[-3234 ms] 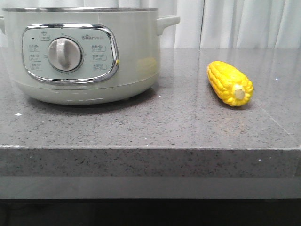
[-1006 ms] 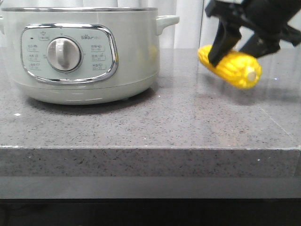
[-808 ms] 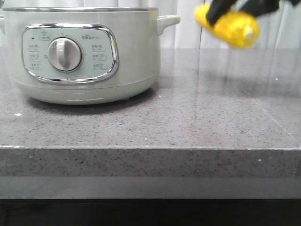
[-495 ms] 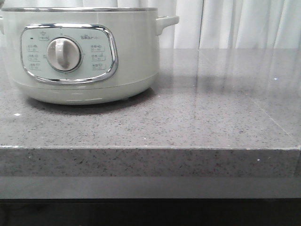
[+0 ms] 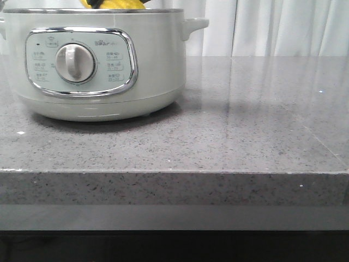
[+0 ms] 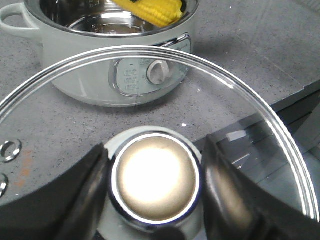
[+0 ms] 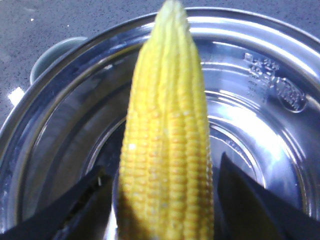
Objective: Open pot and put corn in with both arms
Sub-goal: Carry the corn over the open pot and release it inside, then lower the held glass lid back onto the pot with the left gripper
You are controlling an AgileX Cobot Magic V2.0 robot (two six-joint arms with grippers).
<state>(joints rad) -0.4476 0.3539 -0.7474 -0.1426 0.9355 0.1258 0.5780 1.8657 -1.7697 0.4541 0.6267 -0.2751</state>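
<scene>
The pot [image 5: 158, 65] stands at the left of the counter with its top uncovered, its steel inner bowl [image 7: 260, 125] bare. My left gripper [image 6: 155, 165] is shut on the chrome knob [image 6: 155, 180] of the glass lid [image 6: 240, 95], held in the air in front of the pot [image 6: 90, 80]. My right gripper [image 7: 167, 200] is opening around the corn [image 7: 167, 125], which hangs lengthwise over the bowl's opening. In the front view only the cob's yellow top [image 5: 117, 4] shows above the pot's rim. From the left wrist view the corn [image 6: 150, 10] sits just above the bowl.
The pot rests on a grey speckled stone counter [image 5: 245, 125] whose front edge [image 5: 174, 174] runs across the lower front view. White curtains [image 5: 283, 27] hang behind. The pot's side handle [image 5: 195, 24] sticks out to the right.
The corn lay on the counter at the right. My right gripper took it, lifted it up out of view and has carried it left over the pot.
</scene>
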